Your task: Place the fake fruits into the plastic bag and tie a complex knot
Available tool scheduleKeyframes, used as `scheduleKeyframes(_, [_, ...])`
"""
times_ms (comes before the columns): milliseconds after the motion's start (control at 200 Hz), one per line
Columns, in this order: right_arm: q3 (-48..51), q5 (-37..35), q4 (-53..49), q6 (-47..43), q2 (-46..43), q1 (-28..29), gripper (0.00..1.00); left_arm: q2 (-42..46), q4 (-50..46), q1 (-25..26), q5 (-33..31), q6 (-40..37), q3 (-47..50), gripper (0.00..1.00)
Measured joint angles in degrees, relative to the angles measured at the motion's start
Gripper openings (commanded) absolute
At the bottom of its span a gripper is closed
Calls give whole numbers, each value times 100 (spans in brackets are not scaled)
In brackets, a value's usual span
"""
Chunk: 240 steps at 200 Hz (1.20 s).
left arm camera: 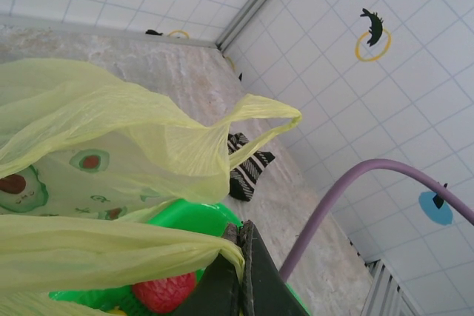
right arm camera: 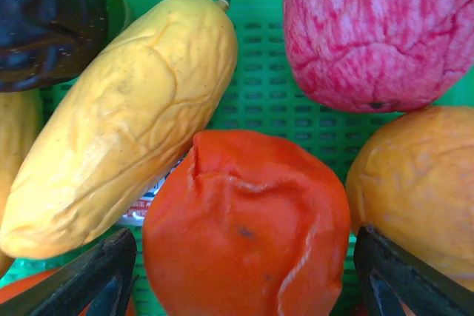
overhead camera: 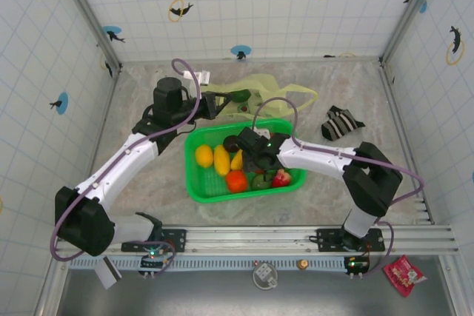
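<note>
Left hand (left arm camera: 238, 231) clenched on plastic bag (left arm camera: 111, 131); right hand (right arm camera: 244, 253) spread over fake fruits (right arm camera: 118, 123); speckled tabletop (overhead camera: 333, 79), tiled walls (overhead camera: 252, 5).

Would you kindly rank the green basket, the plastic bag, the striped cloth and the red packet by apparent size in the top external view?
1. green basket
2. plastic bag, partly hidden
3. striped cloth and red packet: they look alike, so they are not ranked.

The fake fruits (overhead camera: 221, 159) lie in the basket (overhead camera: 211, 184) mid-table — the plastic bag (overhead camera: 259, 86) just behind it, the cloth (overhead camera: 341, 123) to the bag's right.
</note>
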<state>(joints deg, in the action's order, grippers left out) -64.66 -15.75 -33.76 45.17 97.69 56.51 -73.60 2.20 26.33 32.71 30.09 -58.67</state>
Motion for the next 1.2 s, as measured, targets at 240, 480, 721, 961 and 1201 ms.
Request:
scheduleKeyframes(240, [0,-33,234,-149,343,-109,78,7,0,0,-20,-2,63,0])
scheduleKeyframes(480, [63,-140,490,-413,348,-151,62,87,-7,0,-61,-7,70,0])
scheduleKeyframes(721, [1088,-37,1097,-776,-789,-173,61,162,-24,0,-81,-26,70,0])
scheduleKeyframes(961, [1849,717,1921,-1416,-2297,-380,56,162,-46,0,-79,-66,70,0])
scheduleKeyframes(1201, [1952,1711,2973,-1541,-2505,-1458,52,271,-94,0,-79,-221,94,0])
